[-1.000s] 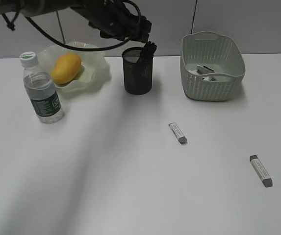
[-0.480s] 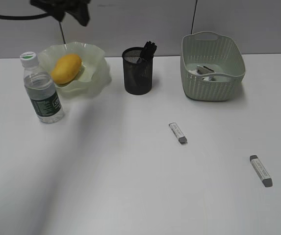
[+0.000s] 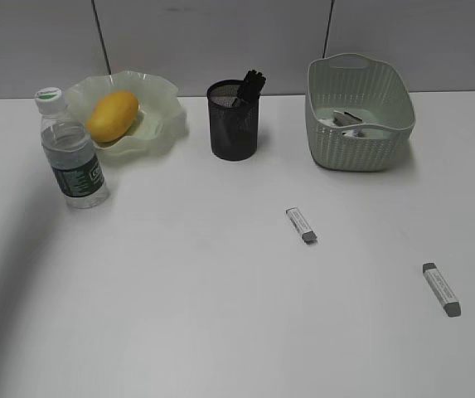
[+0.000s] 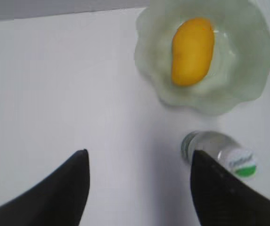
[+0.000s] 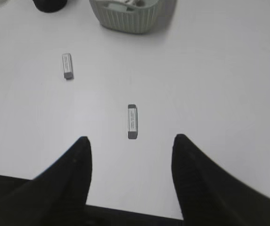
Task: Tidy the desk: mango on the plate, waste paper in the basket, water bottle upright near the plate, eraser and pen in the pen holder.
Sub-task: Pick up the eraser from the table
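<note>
Both grippers, left point(image 4: 139, 188) & right point(image 5: 131, 176), hang spread & empty, w/ two erasers point(image 3: 301, 225) point(image 3: 441, 288) loose on desk point(image 3: 220, 315), well apart from pen holder point(image 3: 234, 121): thin & flat, so pads may skid off.

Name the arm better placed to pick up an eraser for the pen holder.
Right, probably. The right gripper hangs open high above the desk, still well away from one eraser, which lines up with the gap between its fingers. The left gripper is over the water bottle and plate, far from both erasers.
</note>
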